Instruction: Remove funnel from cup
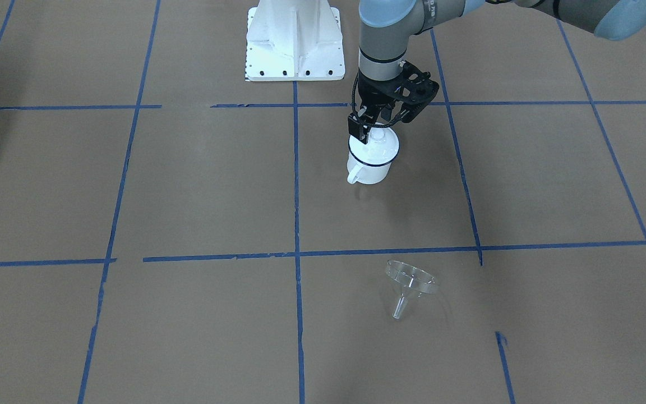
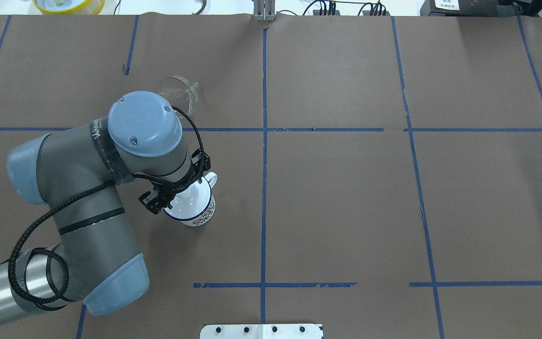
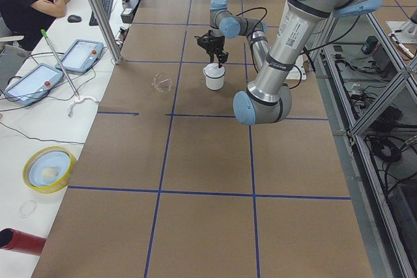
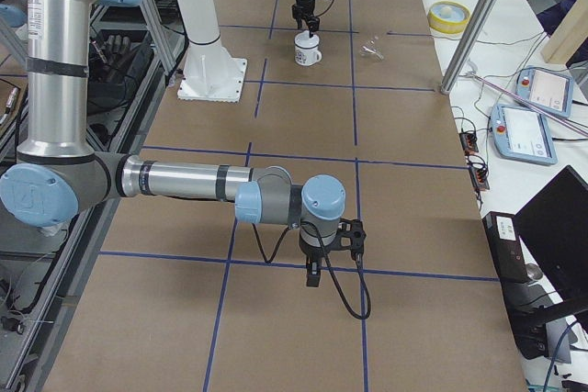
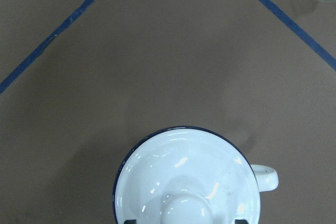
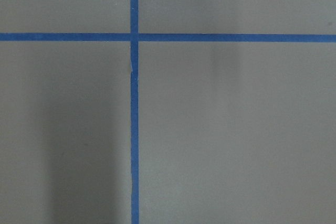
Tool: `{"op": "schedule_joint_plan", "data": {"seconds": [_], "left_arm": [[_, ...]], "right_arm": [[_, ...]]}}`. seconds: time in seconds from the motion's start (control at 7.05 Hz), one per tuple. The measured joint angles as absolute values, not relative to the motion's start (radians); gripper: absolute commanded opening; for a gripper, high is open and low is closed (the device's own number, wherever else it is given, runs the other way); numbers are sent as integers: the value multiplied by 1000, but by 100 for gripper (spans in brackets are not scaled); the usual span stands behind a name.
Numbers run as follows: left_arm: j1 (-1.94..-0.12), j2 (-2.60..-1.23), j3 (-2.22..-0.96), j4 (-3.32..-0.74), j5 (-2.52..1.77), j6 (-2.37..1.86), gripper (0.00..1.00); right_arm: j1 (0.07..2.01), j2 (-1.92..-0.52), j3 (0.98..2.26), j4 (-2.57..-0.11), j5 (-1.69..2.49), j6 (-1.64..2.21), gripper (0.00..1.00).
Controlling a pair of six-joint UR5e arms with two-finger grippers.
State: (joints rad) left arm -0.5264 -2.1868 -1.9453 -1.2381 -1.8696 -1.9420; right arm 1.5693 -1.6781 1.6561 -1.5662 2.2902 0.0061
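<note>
Exterior front-facing view gives the clearest answer: the funnel [image 1: 410, 283] is not in the cup [image 1: 370, 165] any more. It lies tipped on its side on the bare tabletop [image 1: 188, 185], well apart from the cup, on the side of the cup away from the robot's base. One blue tape line [image 1: 390, 249] runs between the two. Nothing touches the funnel, and no hand is near it.

The cup stands upright with its handle towards the funnel's side. A round white lid [image 1: 380, 147] with a knob sits in the mouth of the cup. The left hand [image 1: 372, 124] hangs directly above the cup, at the knob. In the left wrist view its two fingertips [image 5: 131, 220] stand on either side of the knob with a gap to it, so I judge this hand is spread open and has hold of nothing.

The right hand [image 4: 313, 273] is far from the cup, towards the robot's right end of the tabletop. It shows only in the side view, where its fingers are spread wide open. Its own camera sees only tabletop and tape.

By my judgement the task itself is finished, since funnel and cup are separated. What is left, if anything, seems to concern only the lid and pulling the left arm back.
</note>
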Motion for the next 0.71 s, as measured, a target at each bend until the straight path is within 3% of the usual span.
{"op": "schedule_joint_plan", "data": {"seconds": [0.28,0.71], "left_arm": [[-569,-2171,-1962,-1238,-1874,-1792,100],[-864,-2003,-1978,-1323,-2083,-1252,100]], "right_arm": [[1569,-1678,1656,-1566,2290,6,100],[1569,-1678,1656,-1566,2290,6,100]]}}
